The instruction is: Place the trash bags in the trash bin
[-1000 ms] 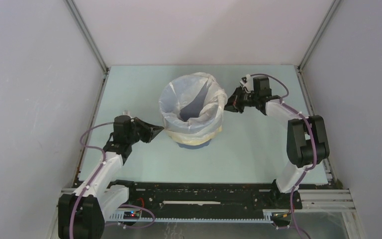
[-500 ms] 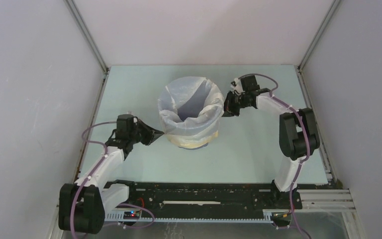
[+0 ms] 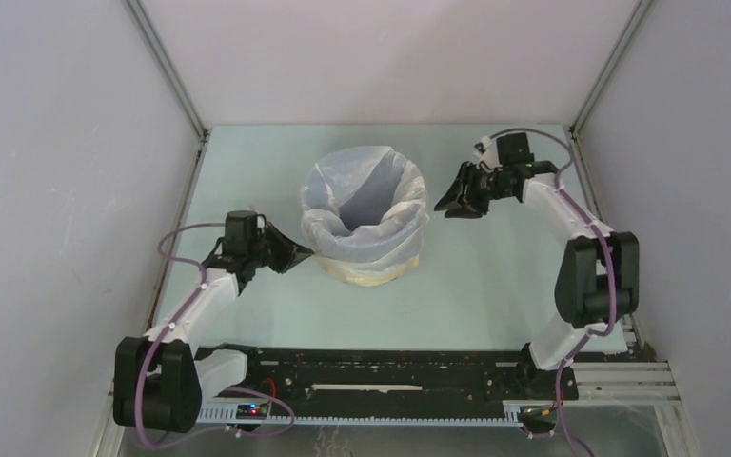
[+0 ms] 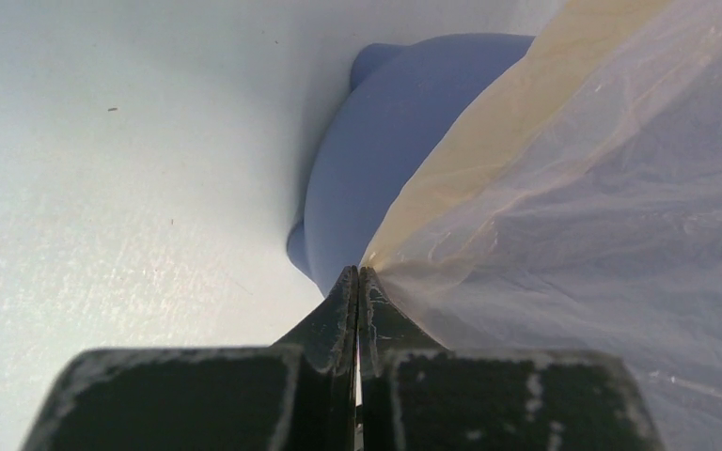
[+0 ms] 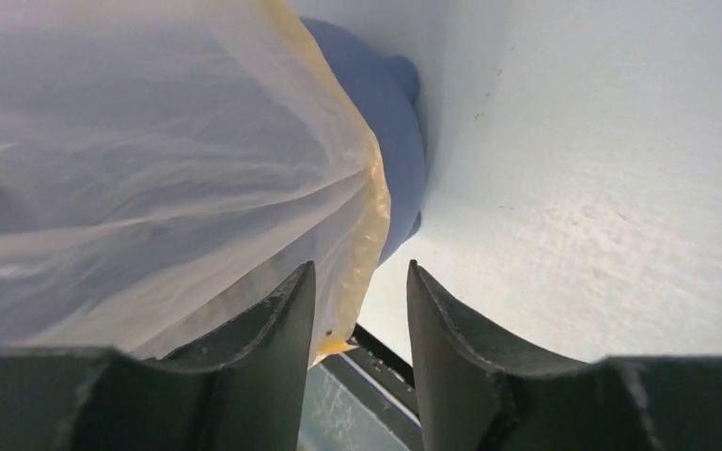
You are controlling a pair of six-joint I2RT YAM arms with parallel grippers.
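The translucent white trash bag lines the blue trash bin, its mouth open upward and its pale yellow band folded down outside the wall. In the top view the bag hides nearly all of the bin. My left gripper is shut on the bag's rim at the bin's left side. In the left wrist view the film stretches to a point at the closed tips, beside the blue bin wall. My right gripper stands open just right of the bin. Its jaws hold nothing; the bag and bin lie ahead.
The pale green table is bounded by grey walls on the left, right and back. A metal rail with both arm bases runs along the near edge.
My right gripper has opened, let go of the bag's rim and drawn back to the right. The left gripper keeps its pinch, and the bag sits lower over the bin.
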